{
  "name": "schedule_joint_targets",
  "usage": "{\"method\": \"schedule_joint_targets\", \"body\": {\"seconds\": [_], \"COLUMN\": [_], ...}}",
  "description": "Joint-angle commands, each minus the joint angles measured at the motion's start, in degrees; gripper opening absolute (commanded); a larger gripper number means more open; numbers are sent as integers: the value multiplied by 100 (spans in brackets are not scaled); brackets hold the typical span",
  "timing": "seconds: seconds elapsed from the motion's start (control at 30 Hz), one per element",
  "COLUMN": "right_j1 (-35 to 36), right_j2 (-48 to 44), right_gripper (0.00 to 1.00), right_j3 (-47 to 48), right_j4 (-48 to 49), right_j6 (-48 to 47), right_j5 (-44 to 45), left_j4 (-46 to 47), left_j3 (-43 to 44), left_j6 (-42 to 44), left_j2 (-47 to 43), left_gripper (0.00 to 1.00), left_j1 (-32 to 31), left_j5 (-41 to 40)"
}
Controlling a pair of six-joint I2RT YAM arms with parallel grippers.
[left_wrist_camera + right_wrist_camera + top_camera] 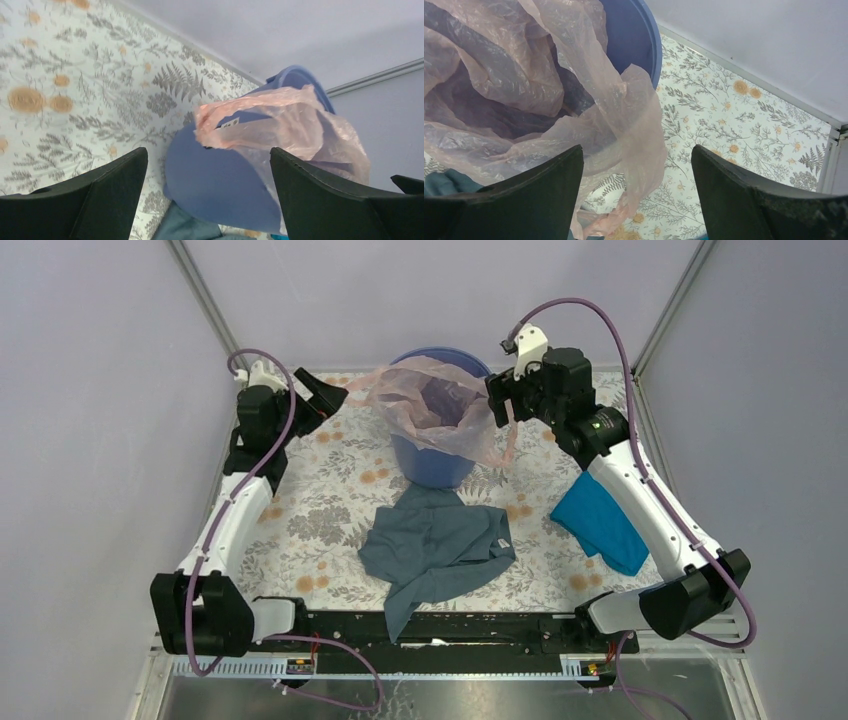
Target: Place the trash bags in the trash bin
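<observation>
Top external view: I'm seeing the thin translucent pink plastic bag draping over the round blue plastic bin; left gripper and right gripper are gaping wide, holding nothing.

Bin: round blue plastic bin is standing upright, mouth open.
Bag: thin translucent pale pink plastic bag is draping crumpled across the rim, one flap hanging outside.

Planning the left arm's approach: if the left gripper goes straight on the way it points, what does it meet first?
Most likely the outer wall of the trash bin, just under the trash bag draped over its rim. The left gripper is open. Depth is unclear.
</observation>
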Motion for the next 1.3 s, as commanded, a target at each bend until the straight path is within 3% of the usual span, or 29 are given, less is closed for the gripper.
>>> {"method": "schedule_joint_targets", "body": {"seconds": [0.0,0.13,0.23,0.43,0.73,1.0,1.27], "right_j1": [-25,-25,-24,-23,-22,-26,-20], "right_j2": [-36,-58,-76,66,483,784,1106], "right_gripper": [82,79,77,74,58,42,35], "right_j3": [117,57,-46,-74,53,240,616], "right_j4": [-158,-187,-85,159,671,1041,1247], "right_j6": [-386,-391,-378,-246,84,340,538], "right_j5": [-34,-441,-499,-349,-335,-74,206], "left_j4": [-137,346,-75,-778,-1072,-925,-774], "left_j3": [718,1008,1692,2679,3743,3753,3662], "left_j6": [578,849,1263,2509,2891,2803,2940], "left_j2": [83,356,874,1594,2636,2799,2708], "left_gripper": [96,98,97,96,96,89,99], "left_j1": [-9,-18,-136,-700,-764,-787,-787], "left_j5": [-139,697,1195,296,1098,1448,2096]}}
